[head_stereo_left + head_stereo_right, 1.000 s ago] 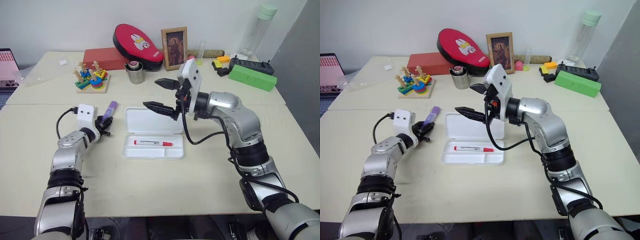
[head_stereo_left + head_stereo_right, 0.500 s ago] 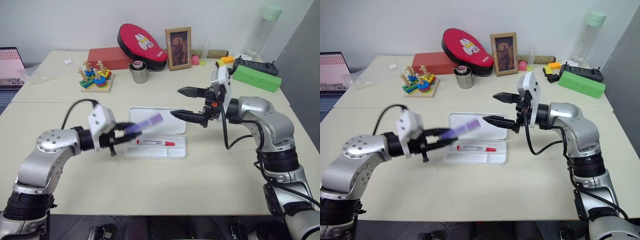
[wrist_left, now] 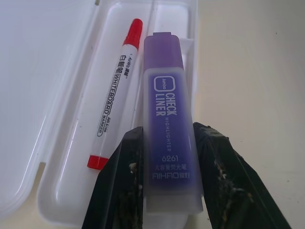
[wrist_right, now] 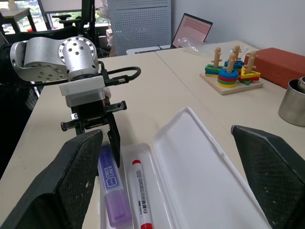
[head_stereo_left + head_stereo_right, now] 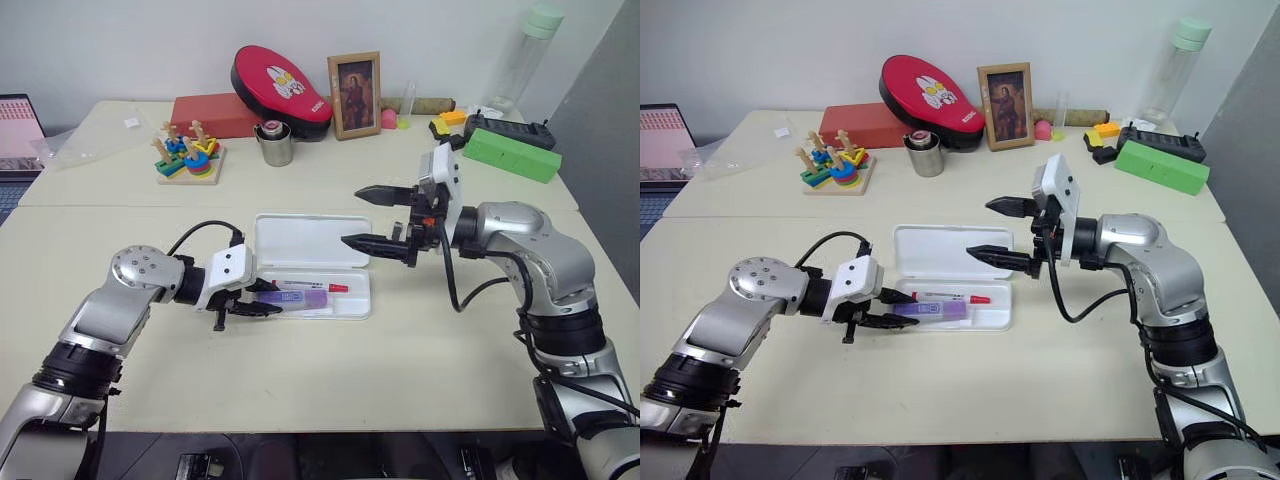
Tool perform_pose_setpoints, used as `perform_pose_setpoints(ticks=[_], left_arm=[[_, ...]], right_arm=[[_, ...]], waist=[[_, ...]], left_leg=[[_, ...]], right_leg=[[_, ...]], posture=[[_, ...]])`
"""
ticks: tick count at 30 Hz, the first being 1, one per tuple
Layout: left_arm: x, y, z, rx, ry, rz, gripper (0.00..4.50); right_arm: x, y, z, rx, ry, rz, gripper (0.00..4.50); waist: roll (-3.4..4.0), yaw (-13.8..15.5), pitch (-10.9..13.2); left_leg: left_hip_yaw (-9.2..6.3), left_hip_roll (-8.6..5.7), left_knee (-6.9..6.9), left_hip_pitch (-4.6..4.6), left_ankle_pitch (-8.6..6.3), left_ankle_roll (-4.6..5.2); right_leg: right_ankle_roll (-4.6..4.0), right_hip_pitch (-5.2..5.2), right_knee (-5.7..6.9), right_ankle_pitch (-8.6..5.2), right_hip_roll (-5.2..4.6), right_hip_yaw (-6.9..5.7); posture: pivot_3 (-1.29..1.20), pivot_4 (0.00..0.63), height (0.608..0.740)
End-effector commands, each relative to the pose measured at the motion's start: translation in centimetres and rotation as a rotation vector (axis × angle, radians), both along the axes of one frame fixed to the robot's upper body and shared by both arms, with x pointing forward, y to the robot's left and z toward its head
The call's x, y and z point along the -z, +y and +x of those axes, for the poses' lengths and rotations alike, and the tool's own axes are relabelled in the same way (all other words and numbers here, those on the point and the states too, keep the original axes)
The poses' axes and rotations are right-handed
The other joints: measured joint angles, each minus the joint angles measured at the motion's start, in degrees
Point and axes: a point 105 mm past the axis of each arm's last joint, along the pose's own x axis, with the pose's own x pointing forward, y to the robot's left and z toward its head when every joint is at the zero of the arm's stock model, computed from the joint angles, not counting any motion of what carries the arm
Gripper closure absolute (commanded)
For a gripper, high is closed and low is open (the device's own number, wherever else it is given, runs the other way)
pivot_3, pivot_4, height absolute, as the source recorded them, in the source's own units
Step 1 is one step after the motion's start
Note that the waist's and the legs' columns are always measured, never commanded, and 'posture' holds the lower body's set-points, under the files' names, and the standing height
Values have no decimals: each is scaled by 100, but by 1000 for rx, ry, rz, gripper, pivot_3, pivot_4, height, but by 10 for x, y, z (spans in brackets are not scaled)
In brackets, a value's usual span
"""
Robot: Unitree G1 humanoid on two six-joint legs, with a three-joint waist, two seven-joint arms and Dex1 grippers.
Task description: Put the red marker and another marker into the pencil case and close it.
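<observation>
Left gripper [image 5: 262,307] clamps purple highlighter [image 3: 169,138] over case [image 5: 312,240] tray beside red marker [image 3: 116,100], for drop-in; right gripper [image 5: 383,218] wide open, empty, ready for lid.

Bare desk [image 5: 330,370] along near edge. Open pencil case [image 5: 312,255] mid-desk, left gripper [image 5: 262,307] low over it; clutter lining far edge.

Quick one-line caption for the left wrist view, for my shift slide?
Left claw shut on the purple highlighter, holding it over the open pencil case beside the red marker.
</observation>
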Motion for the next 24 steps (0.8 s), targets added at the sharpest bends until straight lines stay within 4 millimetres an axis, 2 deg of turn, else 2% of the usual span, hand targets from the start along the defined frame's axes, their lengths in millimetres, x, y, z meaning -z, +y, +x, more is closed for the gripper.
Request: perform_pose_setpoints(ticks=[1,3,5,9,12,15,18,22,24], left_arm=[[-4,-5,2,26,-11,-6,3314],[-4,-7,3,25,-10,-13,2611],[-4,-7,3,23,-9,-17,2376],[-5,-8,2,20,-5,-31,1394],[-5,-8,2,13,0,-40,989],[-20,-16,8,-17,-31,-158,489],[-48,-38,14,-40,-78,-375,36],[-76,-65,18,-77,-128,-600,6],[-84,-81,20,-103,-147,-680,6]], right_arm=[[-9,-3,-6,1,-41,18,0],[-8,-3,-5,7,-37,16,0],[-6,-4,-5,13,-32,14,0],[-2,-6,-2,30,-14,15,0],[2,-10,5,78,1,18,0],[12,-34,44,357,48,34,0],[32,-60,73,622,131,10,0],[64,-83,93,915,244,-26,0],[80,-84,96,1006,278,-22,0]], waist=[[0,-1,0],[0,0,0],[0,0,0],[0,0,0],[0,-1,0],[-1,-1,-1],[-3,36,-1],[-4,71,-1],[-3,74,-1]], left_leg=[[1,0,0,0,0,0],[0,0,1,0,0,0],[0,0,1,0,0,0],[-1,0,1,0,0,0],[-1,0,1,0,0,0],[-1,0,3,0,0,0],[-1,-1,8,0,0,0],[-3,-1,9,-2,1,0],[-4,-1,8,-1,1,-1]], right_leg=[[0,0,1,0,0,0],[0,0,1,0,0,0],[0,1,1,0,0,0],[-2,1,2,1,0,0],[-1,1,2,1,0,0],[-2,2,2,1,0,0],[-3,5,3,3,0,-1],[-17,5,7,11,0,-2],[-17,5,8,12,0,-2]], posture=[[0,150,740],[0,150,740],[0,150,740],[0,150,740],[0,150,740],[0,150,740],[0,150,740],[0,150,740],[0,150,740]])
